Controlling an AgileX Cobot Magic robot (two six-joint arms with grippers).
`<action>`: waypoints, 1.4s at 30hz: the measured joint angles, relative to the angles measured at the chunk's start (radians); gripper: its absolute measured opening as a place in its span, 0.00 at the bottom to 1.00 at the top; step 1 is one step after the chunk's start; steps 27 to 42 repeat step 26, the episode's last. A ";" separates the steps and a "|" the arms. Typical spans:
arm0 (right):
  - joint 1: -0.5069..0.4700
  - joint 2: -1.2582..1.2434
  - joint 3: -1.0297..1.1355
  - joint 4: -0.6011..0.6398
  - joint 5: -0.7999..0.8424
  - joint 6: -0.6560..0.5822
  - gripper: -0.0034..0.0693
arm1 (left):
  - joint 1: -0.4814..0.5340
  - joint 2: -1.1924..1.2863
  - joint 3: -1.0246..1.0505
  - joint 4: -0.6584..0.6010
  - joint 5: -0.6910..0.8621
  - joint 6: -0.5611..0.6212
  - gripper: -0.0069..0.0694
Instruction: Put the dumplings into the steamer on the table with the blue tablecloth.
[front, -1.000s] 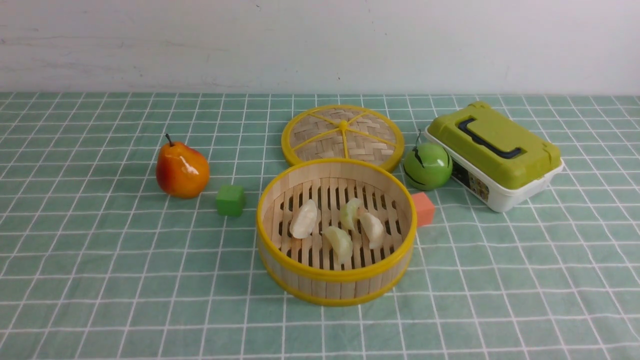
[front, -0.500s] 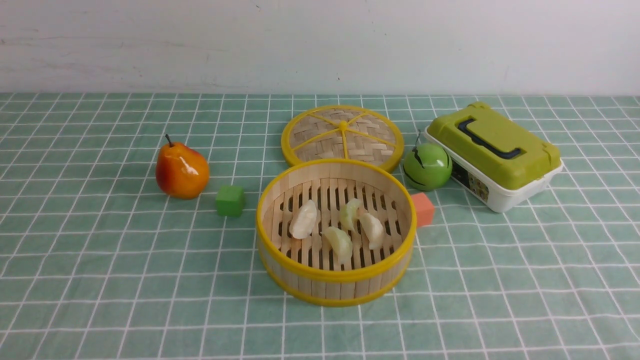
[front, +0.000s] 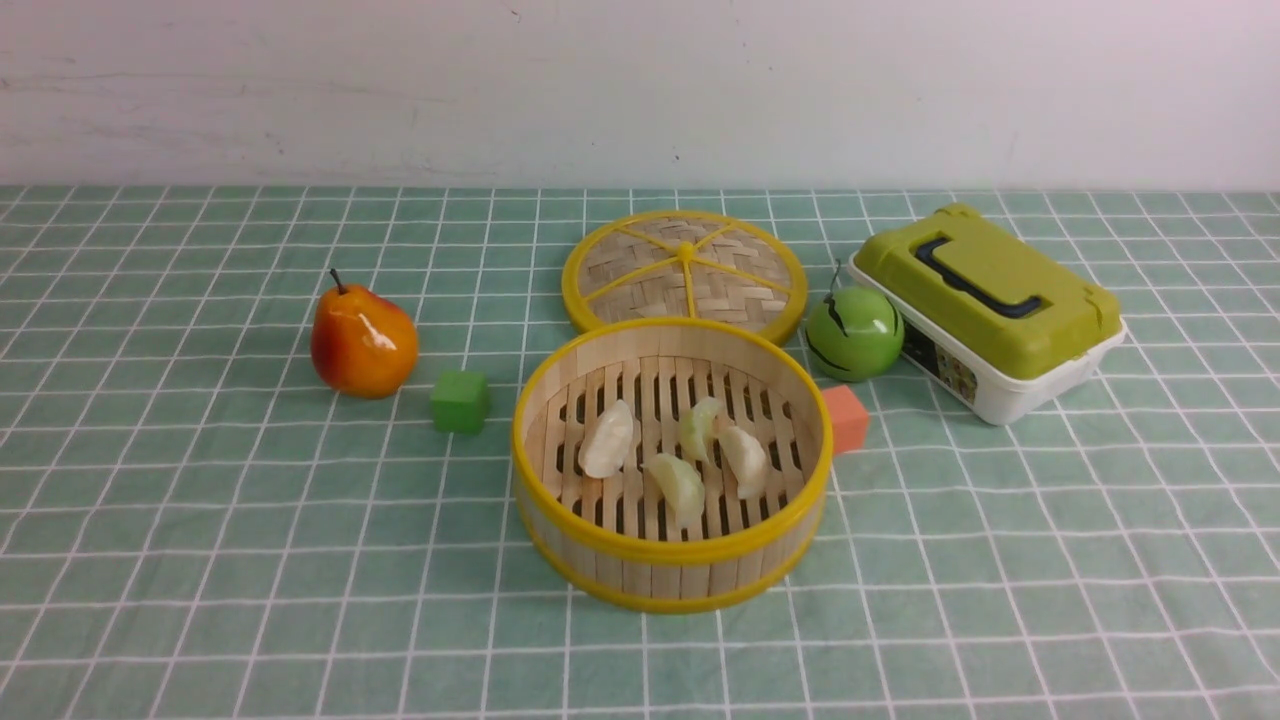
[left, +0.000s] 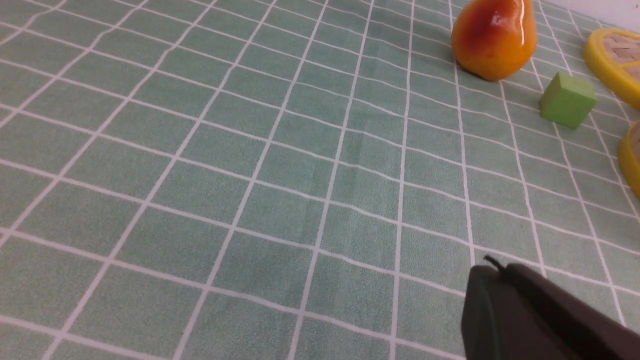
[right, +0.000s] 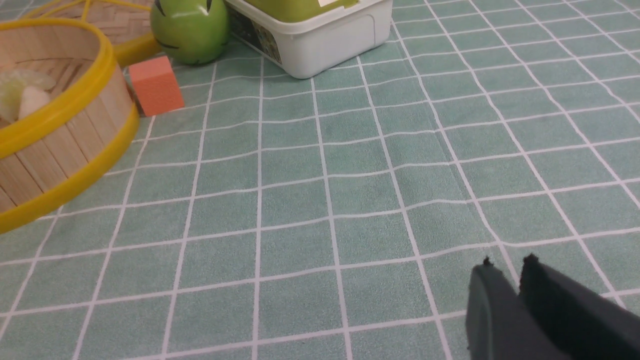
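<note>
All four dumplings (front: 680, 455) lie inside the steamer (front: 672, 572) at table centre, left of the empty, slightly parted right gripper (right: 506, 267); left gripper (left: 492, 272) closed, empty.

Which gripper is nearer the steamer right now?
Right, probably. The right gripper hangs over bare cloth with the steamer wall in its view; the left gripper sees only a sliver of its rim, beyond the green cube.

Orange block (front: 848, 418) half behind the steamer (front: 672, 560) — both arms outside the front view.
</note>
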 joint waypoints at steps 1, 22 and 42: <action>0.000 0.000 0.000 0.000 0.000 0.000 0.17 | 0.000 0.000 0.000 0.000 0.000 0.000 0.07; 0.000 0.000 0.000 0.000 0.000 0.000 0.19 | 0.000 0.000 0.000 0.000 0.000 0.000 0.07; 0.000 0.000 0.000 0.000 0.000 0.000 0.20 | 0.000 0.000 0.000 0.000 0.001 0.000 0.08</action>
